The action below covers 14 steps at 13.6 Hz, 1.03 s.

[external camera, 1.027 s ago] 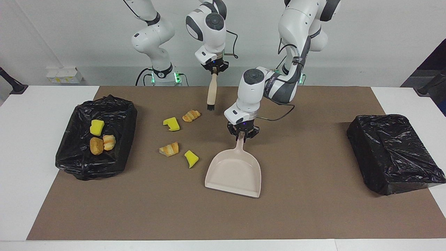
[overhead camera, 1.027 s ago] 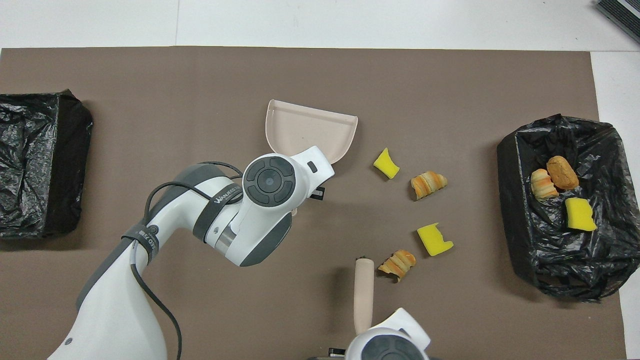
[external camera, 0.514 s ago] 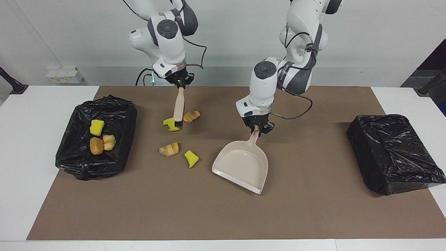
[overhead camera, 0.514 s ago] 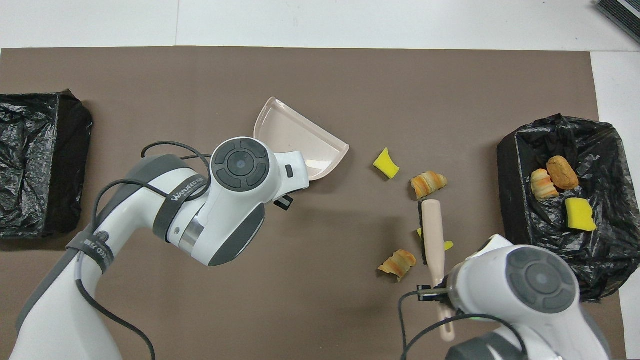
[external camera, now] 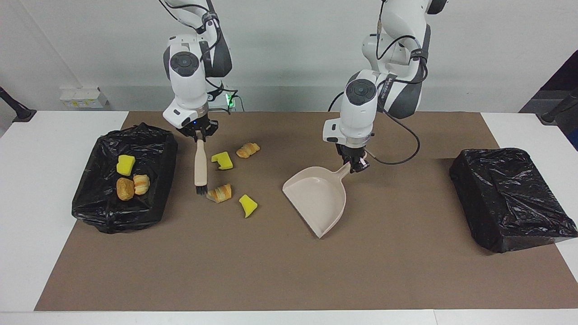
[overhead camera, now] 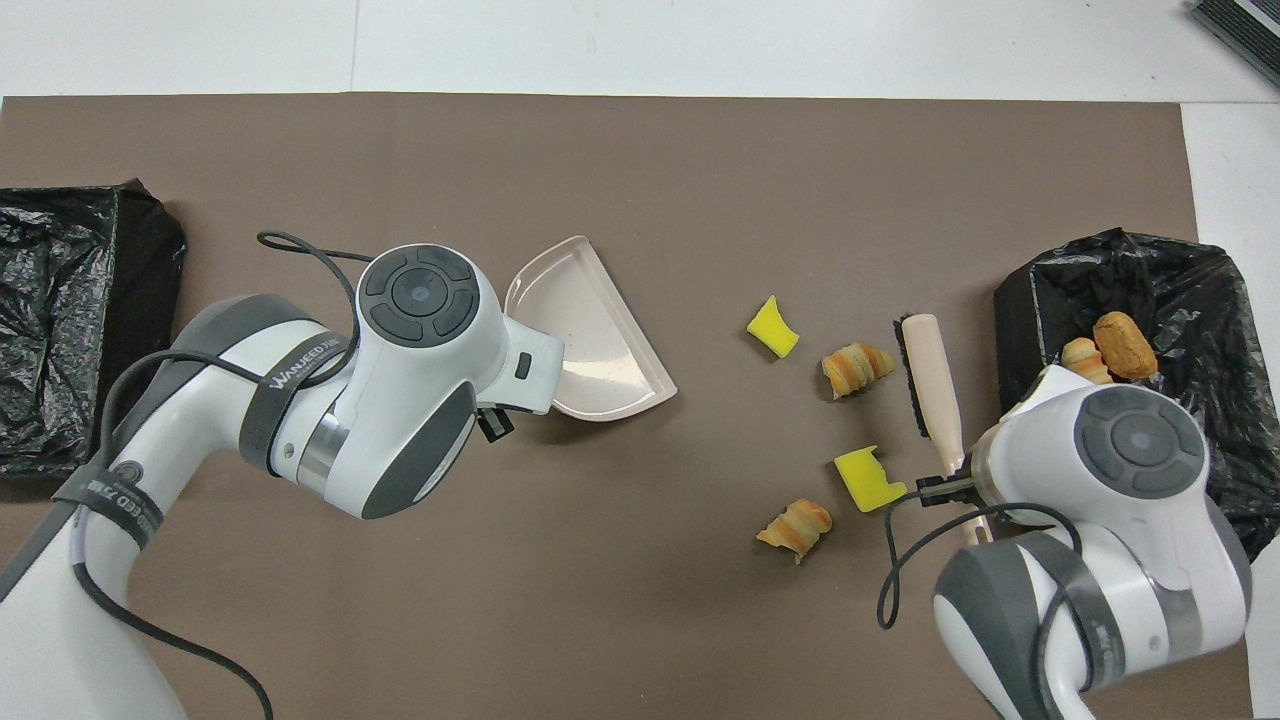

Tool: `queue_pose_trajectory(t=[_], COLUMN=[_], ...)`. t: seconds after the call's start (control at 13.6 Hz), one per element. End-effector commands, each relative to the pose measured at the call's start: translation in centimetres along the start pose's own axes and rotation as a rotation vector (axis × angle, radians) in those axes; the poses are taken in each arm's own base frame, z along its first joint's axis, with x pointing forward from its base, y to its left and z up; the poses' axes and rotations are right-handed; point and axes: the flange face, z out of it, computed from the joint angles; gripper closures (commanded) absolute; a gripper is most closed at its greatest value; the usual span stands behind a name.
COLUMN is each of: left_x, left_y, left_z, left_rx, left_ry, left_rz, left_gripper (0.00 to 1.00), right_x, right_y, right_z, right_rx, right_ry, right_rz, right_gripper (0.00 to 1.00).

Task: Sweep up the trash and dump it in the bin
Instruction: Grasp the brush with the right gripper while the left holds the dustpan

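Right gripper [external camera: 197, 135] clamps the beige-handled hand brush [external camera: 200, 168], black bristles down beside the striped croissant piece [external camera: 220, 192]. Left gripper [external camera: 356, 164] grips the handle of the beige plastic dustpan [external camera: 318, 198], tilted over the brown mat [external camera: 289, 280]. Four scraps lie loose between brush and pan: yellow sponge chunks [external camera: 222, 160] [external camera: 248, 205] and another croissant piece [external camera: 248, 150]. Three more sit in the black-lined bin [external camera: 149, 149] at the right arm's end.

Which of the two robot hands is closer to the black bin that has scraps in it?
The right one. The right gripper, shut on the brush, hangs beside the bin with scraps. The left gripper, holding the dustpan, is over the mat's middle.
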Motion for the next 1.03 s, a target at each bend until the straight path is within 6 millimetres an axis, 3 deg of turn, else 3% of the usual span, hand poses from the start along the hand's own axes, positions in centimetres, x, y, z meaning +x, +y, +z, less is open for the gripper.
queue_pose_trajectory(t=[0.0,0.22,0.37,0.66,0.95], left_x=[-2.2,-3.0,-3.1,-3.3,-3.4], left_y=[-0.6,-0.8,-0.4,-0.3,-0.3], left_z=[0.2,0.9,2.0,2.3,2.8], left_rx=[0.001,-0.008,-0.014,-0.019,-0.005], left_ry=[-0.023,-0.03,-0.042,-0.049,-0.073], left_rz=[0.214,0.314,0.321,0.324,0.361], left_gripper=[1.0,1.0,1.0,1.0,1.0], right_x=[4.1,6.0,6.5,6.6,5.5], right_y=[0.8,-2.3,-6.1,-13.8,-18.7], right_z=[2.4,4.7,4.4,4.3,3.3], right_rx=[-0.03,-0.018,0.019,0.112,0.248], right_ry=[-0.007,-0.026,-0.04,-0.087,-0.096], right_rz=[-0.05,-0.061,-0.051,-0.037,-0.104], right_gripper=[1.0,1.0,1.0,1.0,1.0])
